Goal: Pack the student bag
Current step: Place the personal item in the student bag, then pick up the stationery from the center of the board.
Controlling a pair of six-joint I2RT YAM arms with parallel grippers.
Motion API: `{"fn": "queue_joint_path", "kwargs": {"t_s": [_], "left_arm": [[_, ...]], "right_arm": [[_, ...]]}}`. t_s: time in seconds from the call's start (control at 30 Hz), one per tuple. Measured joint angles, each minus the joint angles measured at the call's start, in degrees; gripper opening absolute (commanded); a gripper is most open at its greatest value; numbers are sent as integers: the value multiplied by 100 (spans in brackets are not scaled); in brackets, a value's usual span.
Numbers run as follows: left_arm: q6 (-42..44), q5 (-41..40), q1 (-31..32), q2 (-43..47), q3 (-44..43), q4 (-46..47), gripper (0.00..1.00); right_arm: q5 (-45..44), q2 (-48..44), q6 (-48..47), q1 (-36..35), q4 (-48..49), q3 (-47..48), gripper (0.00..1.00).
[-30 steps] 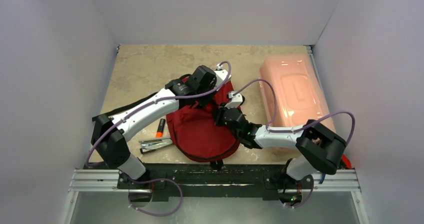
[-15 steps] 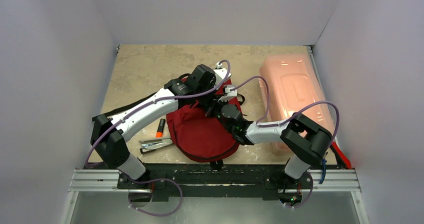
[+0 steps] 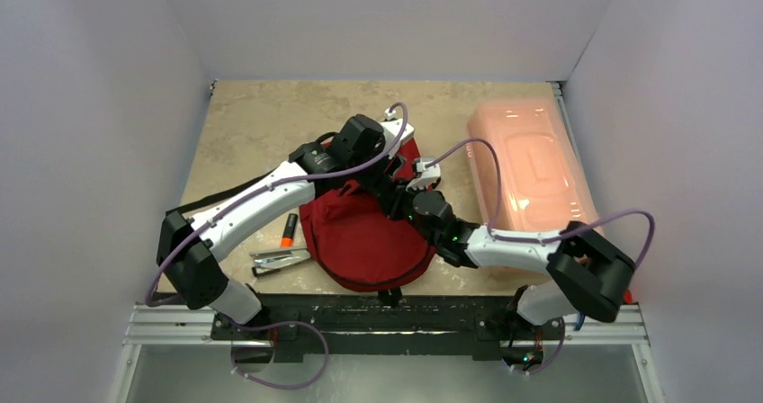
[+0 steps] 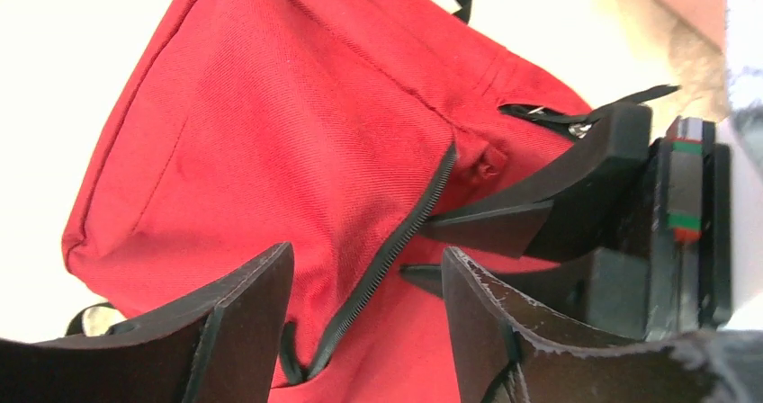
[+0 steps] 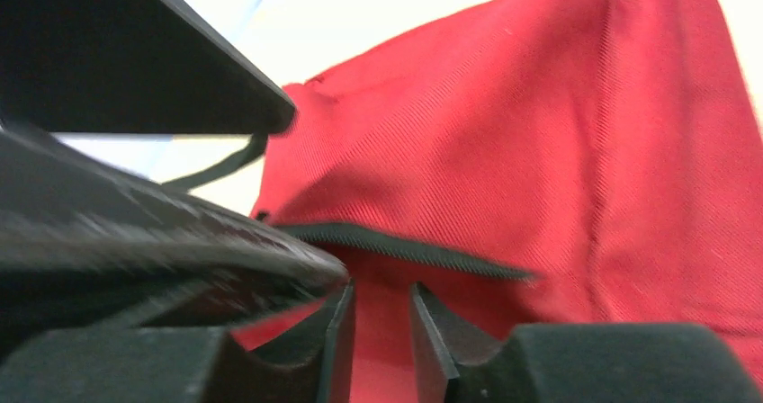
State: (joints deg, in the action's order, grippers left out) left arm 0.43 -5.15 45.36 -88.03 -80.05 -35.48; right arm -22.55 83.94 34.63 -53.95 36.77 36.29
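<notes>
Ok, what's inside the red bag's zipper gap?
Inside the student bag, past the parted zipper, only red fabric shows; any contents are hidden by cloth and the right gripper.

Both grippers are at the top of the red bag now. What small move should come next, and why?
Probably close the left gripper on the zipper edge of the student bag and lift it to widen the mouth. Its jaws stand open on either side of that edge, and the stapler and marker lie outside beside the bag.
</notes>
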Motion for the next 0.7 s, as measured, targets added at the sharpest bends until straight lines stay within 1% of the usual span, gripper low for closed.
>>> {"fn": "queue_joint_path", "kwargs": {"t_s": [0.13, 0.23, 0.3, 0.33, 0.43, 0.47, 0.53, 0.6, 0.7], "left_arm": [[-409, 256, -46, 354, 101, -13, 71], [-839, 538, -420, 1023, 531, 26, 74], [-1226, 691, -988, 1679, 1049, 70, 76], [-1460, 684, -1394, 2076, 1379, 66, 77], [-1987, 448, -2396, 2863, 2074, -101, 78], [-2129, 378, -2640, 2981, 2221, -184, 78], [-2402, 402, -3187, 3080, 2544, -328, 78], [-2555, 496, -3613, 2922, 2767, -404, 78], [-2695, 564, -3967, 2151, 2855, -557, 76]], "right_arm": [[210, -892, -70, 2, -470, -614, 40], [538, -1467, -162, 2, -761, -1001, 41], [785, -1766, -225, 2, -964, -1147, 42], [905, -1895, -245, 2, -1040, -1200, 43], [1165, -2334, -278, 2, -1207, -1353, 45], [1211, -2474, -280, 2, -1239, -1397, 44], [1316, -2675, -280, 2, -1292, -1436, 44], [1379, -2796, -282, 2, -1300, -1438, 44], [1513, -2903, -295, 2, -1314, -1438, 44]]}}
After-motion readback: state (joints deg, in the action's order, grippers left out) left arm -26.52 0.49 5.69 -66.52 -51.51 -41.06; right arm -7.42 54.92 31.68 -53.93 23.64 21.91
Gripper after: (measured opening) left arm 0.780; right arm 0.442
